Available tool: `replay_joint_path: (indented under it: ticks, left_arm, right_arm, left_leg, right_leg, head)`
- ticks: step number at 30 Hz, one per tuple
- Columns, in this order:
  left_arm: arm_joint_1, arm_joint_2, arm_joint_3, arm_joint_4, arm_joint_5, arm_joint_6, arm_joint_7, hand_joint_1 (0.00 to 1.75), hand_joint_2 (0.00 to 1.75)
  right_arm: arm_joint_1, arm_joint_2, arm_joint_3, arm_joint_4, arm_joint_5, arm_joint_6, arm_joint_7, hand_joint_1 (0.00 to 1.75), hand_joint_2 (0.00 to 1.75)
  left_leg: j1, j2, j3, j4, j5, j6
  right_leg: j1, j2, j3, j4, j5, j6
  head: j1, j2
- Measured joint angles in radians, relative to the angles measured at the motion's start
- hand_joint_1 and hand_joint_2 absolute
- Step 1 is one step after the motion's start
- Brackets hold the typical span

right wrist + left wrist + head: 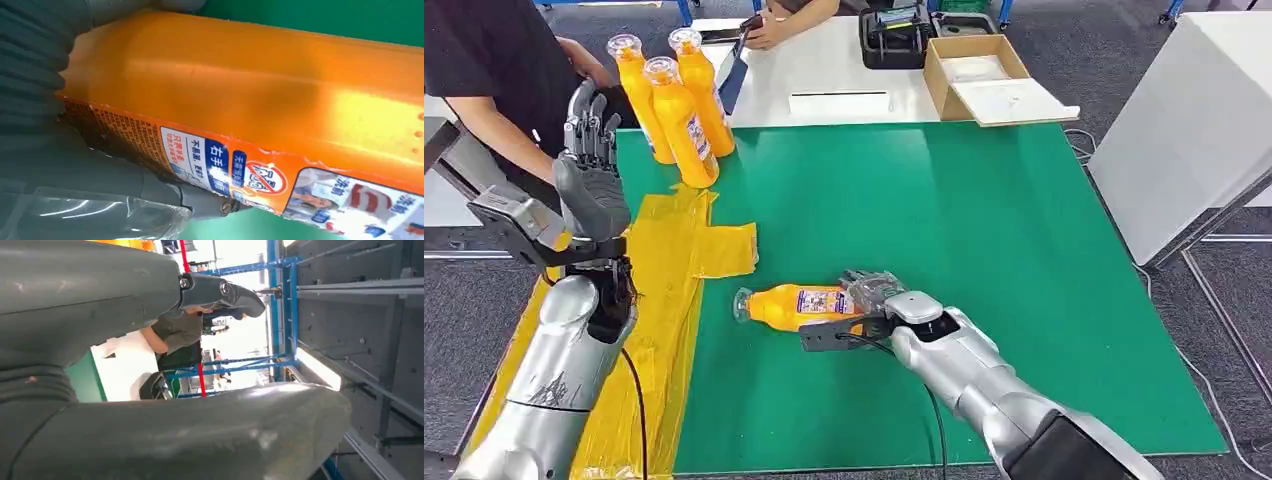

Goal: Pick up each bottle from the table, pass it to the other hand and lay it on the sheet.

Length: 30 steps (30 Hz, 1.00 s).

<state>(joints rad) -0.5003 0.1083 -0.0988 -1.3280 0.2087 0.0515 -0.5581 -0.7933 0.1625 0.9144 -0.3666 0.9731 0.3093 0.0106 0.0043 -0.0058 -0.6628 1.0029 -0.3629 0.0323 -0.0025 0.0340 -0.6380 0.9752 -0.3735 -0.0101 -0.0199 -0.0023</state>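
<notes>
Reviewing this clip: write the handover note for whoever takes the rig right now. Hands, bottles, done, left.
Right hand grips an orange bottle lying on its side on the green mat.
Left hand is raised over the yellow sheet, fingers apart, holding nothing.
Three orange bottles stand upright at the mat's far left corner.
Done: no bottle lies on the sheet.
Left: lift, pass to the left hand, lay down; then the other three.

Right robot hand (871, 292) grips an orange bottle (799, 305) lying on its side on the green worktop (984, 230), cap twd the yellow sheet (669, 290). Left robot hand (592, 165) raised over the sheet's far end, fingers apart, holding nothing. 3 orange bottles (676, 105) upright at far left corner, w/ a person (494, 70) just beyond. Open cardboard box (984, 78) on white table behind.
</notes>
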Motion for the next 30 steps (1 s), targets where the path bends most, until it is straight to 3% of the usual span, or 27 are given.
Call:
replay_joint_path:
  ticks: [18, 27, 28, 30]
  left_arm:
    - [-0.057, -0.008, -0.003, 0.072, 0.04, -0.003, -0.01, 0.0, 0.0]
    - [-0.034, 0.017, -0.006, 0.114, 0.066, -0.102, 0.069, 0.0, 0.0]
    - [-0.026, 0.019, -0.007, 0.121, 0.071, -0.116, 0.075, 0.0, 1.75]
    - [-0.002, 0.026, -0.007, 0.129, 0.075, -0.145, 0.08, 0.0, 1.75]
  right_arm:
    - [-0.012, -0.033, 0.016, 0.011, -0.003, 0.015, -0.031, 1.75, 1.75]
    - [-0.01, -0.073, -0.017, -0.002, -0.106, -0.117, -0.008, 1.75, 1.75]
    - [-0.008, -0.084, -0.031, -0.013, -0.125, -0.139, -0.008, 1.75, 1.75]
    - [-0.004, -0.113, -0.077, -0.06, -0.175, -0.178, -0.011, 1.75, 1.75]
  left_leg:
    - [-0.001, 0.0, 0.005, 0.0, 0.0, 0.0]
    - [-0.001, -0.001, 0.004, 0.0, 0.001, 0.001]
    - [-0.001, -0.001, 0.003, 0.0, 0.001, 0.001]
    - [-0.001, 0.0, 0.002, 0.0, 0.001, 0.001]
  right_leg:
    - [0.0, -0.001, 0.006, 0.0, 0.0, 0.0]
    - [-0.001, -0.001, 0.006, 0.0, 0.0, 0.0]
    - [-0.001, -0.001, 0.005, 0.0, 0.0, 0.001]
    - [-0.001, -0.001, 0.004, 0.0, 0.001, 0.002]
  head:
    - [0.0, 0.0]
    - [0.0, 0.0]
    - [0.0, 0.0]
    - [0.0, 0.0]
